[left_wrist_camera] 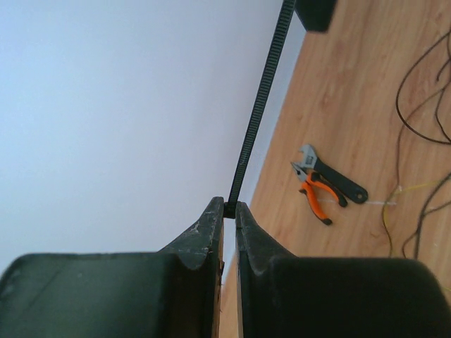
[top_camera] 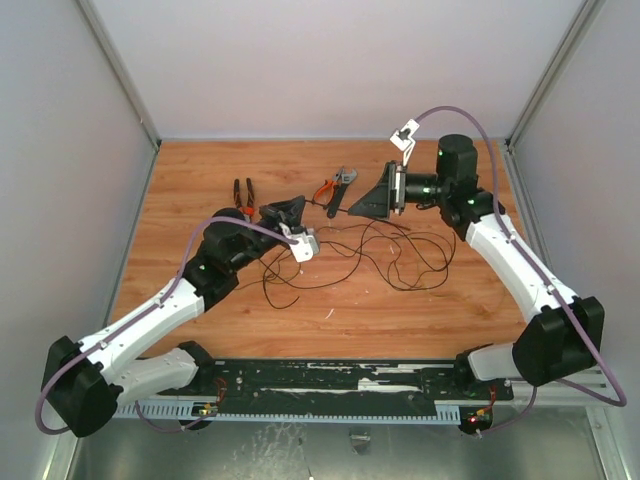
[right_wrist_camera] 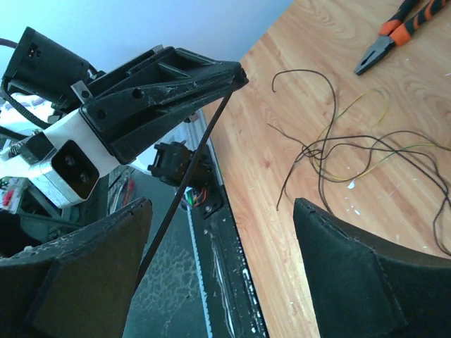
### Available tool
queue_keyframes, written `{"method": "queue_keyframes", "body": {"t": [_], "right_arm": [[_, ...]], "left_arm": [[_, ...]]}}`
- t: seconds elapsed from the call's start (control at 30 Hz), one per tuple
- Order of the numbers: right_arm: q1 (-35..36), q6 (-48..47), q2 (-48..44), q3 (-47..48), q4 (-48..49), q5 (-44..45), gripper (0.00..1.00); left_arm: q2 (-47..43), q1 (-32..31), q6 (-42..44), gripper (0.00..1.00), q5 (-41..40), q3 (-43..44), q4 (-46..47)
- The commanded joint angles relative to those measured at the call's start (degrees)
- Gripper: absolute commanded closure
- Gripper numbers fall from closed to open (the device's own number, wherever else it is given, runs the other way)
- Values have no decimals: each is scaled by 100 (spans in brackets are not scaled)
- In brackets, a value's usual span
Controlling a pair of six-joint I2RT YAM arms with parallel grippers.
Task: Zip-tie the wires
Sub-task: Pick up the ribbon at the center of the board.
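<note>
**Left gripper (left_wrist_camera: 230, 205) clenched on the zip tie (left_wrist_camera: 257, 105); far end not yet taken**

Pinched flat between two dark fingers (left_wrist_camera: 204, 239), one end of the stiff black strip. From there, straight out and away toward the right gripper (right_wrist_camera: 220, 211). Spread wide, that one, grasping nothing. Strip passing through its gap close beside one finger; unclear whether touching. Held in the air along its whole length, over the far edge of the wires (top_camera: 370, 250), not threaded around them.

Wires lying loose on the wooden table (top_camera: 450, 320), sprawled in open loops. One thin yellow strand among the black. No bundle gathered.

Judged a handover or set-up step: tie lifted, looping not begun. Next, probably: close the right jaws squarely on the free end without kinking it, then bring the strip down and under a gathered bunch of wire. Best to collect the thin strands first, else only one or two caught. Feeding tail into head likely fiddly with so narrow a strip.

Just beyond the wires' far edge: orange-handled pliers (top_camera: 322, 190), with a grey wrench (top_camera: 345, 180) touching or crossing them. Off the wires' far left corner, just beside the left gripper: a second pair of pliers (top_camera: 243, 195) with darker handles.

No brand, label or writing readable anywhere. Beyond the wires' far right, the right arm's white wrist camera: blank, or too small to tell.
</note>
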Motion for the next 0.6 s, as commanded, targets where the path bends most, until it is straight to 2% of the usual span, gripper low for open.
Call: {"method": "queue_keyframes", "body": {"t": [0.0, 0.13, 0.37, 0.47, 0.57], "right_arm": [[124, 376, -34, -74, 381, -253, 17], [170, 498, 122, -55, 537, -518, 18], [453, 486, 350, 218, 457, -597, 24], [571, 360, 447, 319, 283, -573, 31], [669, 247, 525, 349, 131, -540, 43]], "left_arm": [[19, -159, 334, 100, 98, -133, 831], [74, -321, 356, 100, 131, -94, 937], [303, -516, 507, 100, 193, 135, 367], [381, -561, 502, 100, 301, 182, 177], [473, -591, 503, 100, 400, 278, -70]]}}
